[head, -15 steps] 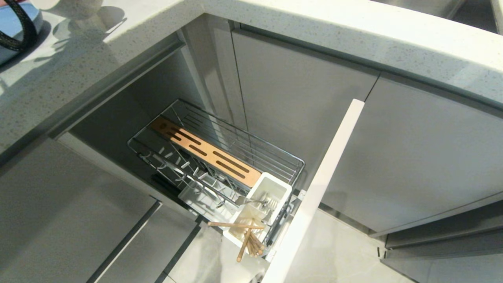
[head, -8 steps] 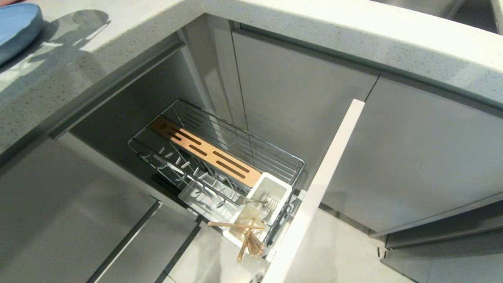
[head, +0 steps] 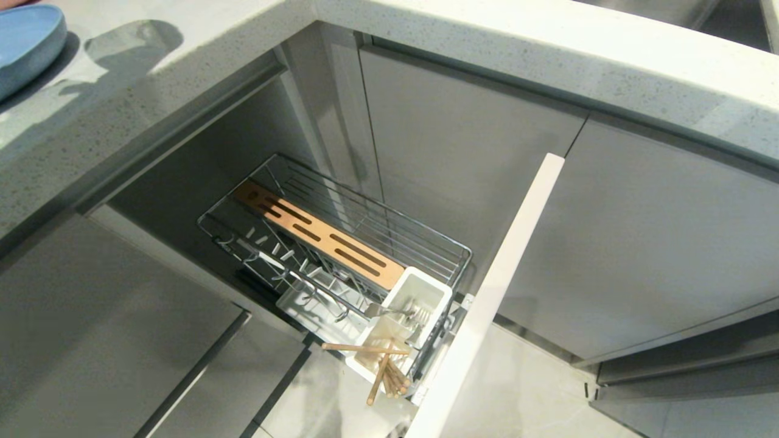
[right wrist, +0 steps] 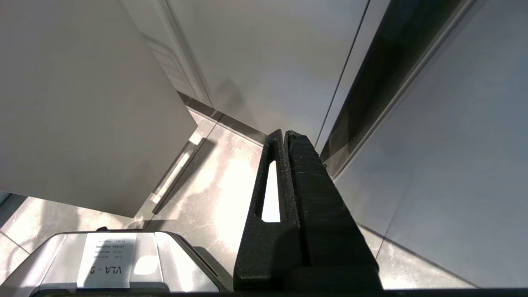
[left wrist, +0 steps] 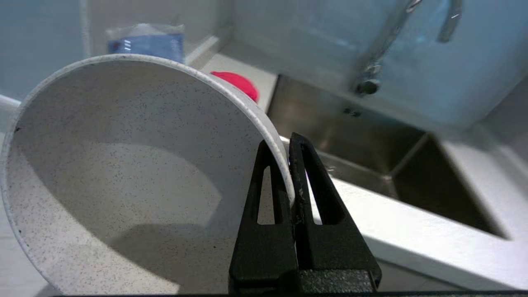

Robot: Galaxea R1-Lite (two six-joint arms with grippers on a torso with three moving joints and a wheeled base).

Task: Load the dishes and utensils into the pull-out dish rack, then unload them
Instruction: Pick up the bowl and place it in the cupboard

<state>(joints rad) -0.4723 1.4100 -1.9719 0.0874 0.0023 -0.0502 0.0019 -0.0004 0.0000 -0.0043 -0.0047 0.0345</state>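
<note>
Currently my left gripper [left wrist: 288, 165] pinches the white bowl [left wrist: 123, 173] by its rim, up over the countertop [head: 122, 103] beside the sink [left wrist: 371, 132]. Pull-out dish rack [head: 341, 243] sits below the counter edge, prong row unfilled. Right gripper [right wrist: 284, 165] pressed together, parked low.

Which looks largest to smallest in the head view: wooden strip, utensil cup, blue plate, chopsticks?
1. Wooden strip, the longest.
2. Utensil cup.
3. Chopsticks, the bundle leaning out of the cup.
The blue plate is cut off at the picture's edge, so it cannot be ranked fairly.
</note>
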